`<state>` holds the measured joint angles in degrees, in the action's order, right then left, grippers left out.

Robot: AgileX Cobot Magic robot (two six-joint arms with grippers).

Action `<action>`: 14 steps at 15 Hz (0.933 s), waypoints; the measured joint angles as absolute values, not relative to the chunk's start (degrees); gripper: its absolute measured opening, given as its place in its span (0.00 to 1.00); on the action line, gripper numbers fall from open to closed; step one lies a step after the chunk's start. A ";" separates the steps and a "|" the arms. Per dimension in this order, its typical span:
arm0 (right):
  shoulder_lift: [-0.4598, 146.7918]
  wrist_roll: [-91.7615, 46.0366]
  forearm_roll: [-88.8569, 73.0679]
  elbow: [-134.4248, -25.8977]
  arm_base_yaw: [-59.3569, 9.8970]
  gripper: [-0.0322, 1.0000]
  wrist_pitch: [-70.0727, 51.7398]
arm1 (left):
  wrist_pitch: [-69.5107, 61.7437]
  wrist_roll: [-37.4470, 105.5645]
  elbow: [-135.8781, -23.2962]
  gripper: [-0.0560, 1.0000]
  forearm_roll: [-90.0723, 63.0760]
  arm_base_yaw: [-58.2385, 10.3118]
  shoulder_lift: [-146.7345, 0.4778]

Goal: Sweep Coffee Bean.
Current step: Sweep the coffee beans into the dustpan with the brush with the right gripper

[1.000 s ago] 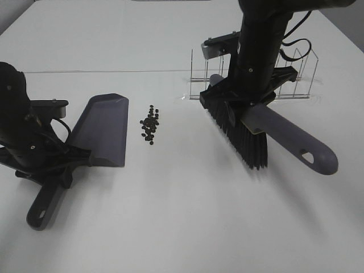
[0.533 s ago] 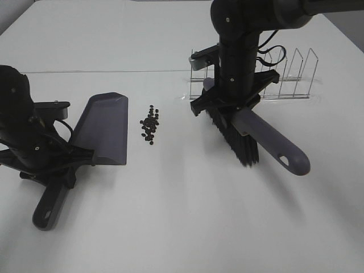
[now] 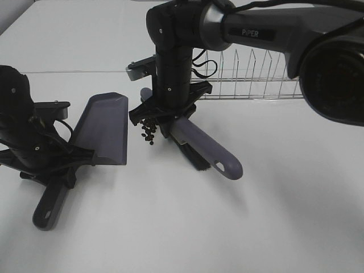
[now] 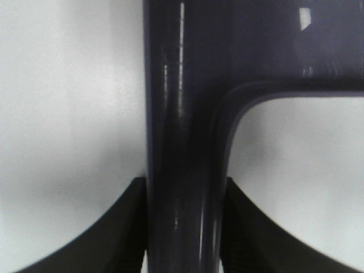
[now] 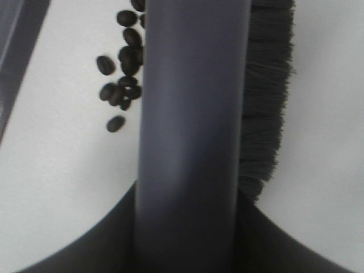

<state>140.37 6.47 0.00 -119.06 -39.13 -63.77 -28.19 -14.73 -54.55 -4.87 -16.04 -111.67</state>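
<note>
Our right fingers [image 5: 85, 244] are clamped on the grey handle of the brush [image 5: 193, 142], one on each side of it. The black bristles [image 5: 267, 114] run along one side of the handle just beyond the grip. Just past these fingers, on the other side of the handle, the coffee beans [image 5: 122, 85] lie in a tight cluster on the white surface [image 5: 68, 187], some hidden behind the handle. Beyond the beans we see the edge of the dustpan [image 5: 11, 57], near them but apart. Our left fingers [image 4: 102, 239] are closed tight on the dustpan's handle, and the pan stretches away from them towards the beans. Farthest from both pairs of fingers, a wire rack [image 3: 256, 79] stands behind the right arm.
</note>
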 joint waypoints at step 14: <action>144.44 3.72 -5.16 -145.36 -40.68 0.36 -69.96 | -28.19 -14.73 -54.55 0.39 -5.04 -16.04 -111.67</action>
